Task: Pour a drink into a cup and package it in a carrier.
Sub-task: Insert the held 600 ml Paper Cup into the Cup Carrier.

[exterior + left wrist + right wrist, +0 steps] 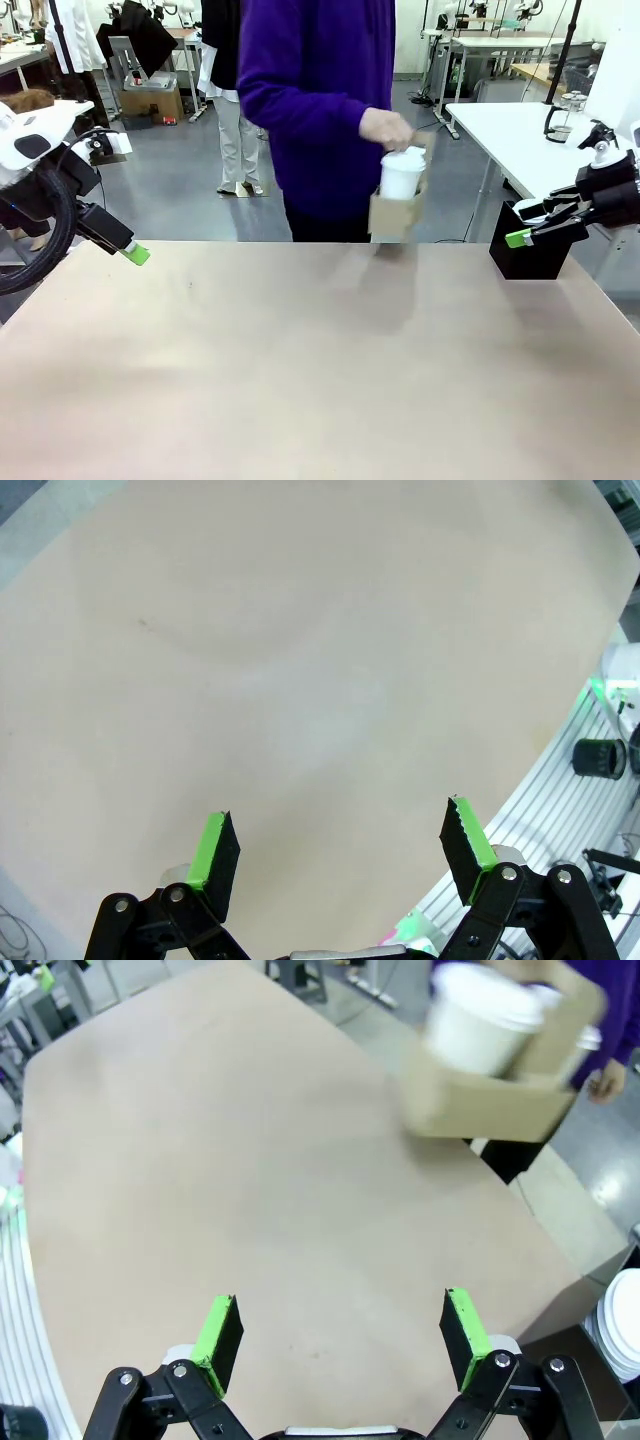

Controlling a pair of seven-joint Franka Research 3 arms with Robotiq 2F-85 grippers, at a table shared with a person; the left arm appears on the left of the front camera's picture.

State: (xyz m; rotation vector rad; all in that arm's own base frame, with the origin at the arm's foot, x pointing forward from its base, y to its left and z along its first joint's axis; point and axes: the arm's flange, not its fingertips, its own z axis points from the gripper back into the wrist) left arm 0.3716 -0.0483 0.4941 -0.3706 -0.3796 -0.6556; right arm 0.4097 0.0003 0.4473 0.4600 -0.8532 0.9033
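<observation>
Front view: a person's hand (385, 128) lifts the cardboard carrier (396, 212), white lidded cup (402, 174) inside, above the counter's (300, 350) far edge; the left gripper (340, 848) and right gripper (340, 1328) wait open-jawed and empty at its sides.

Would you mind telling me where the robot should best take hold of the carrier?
Probably the low cardboard side wall of the carrier, approached from the robot's side: the person's hand occupies the top, and the cup fills the slot.

The cup (402, 174) sits in the carrier (396, 214), held by a person's hand (386, 129) above the desk's (300, 360) far edge.
</observation>
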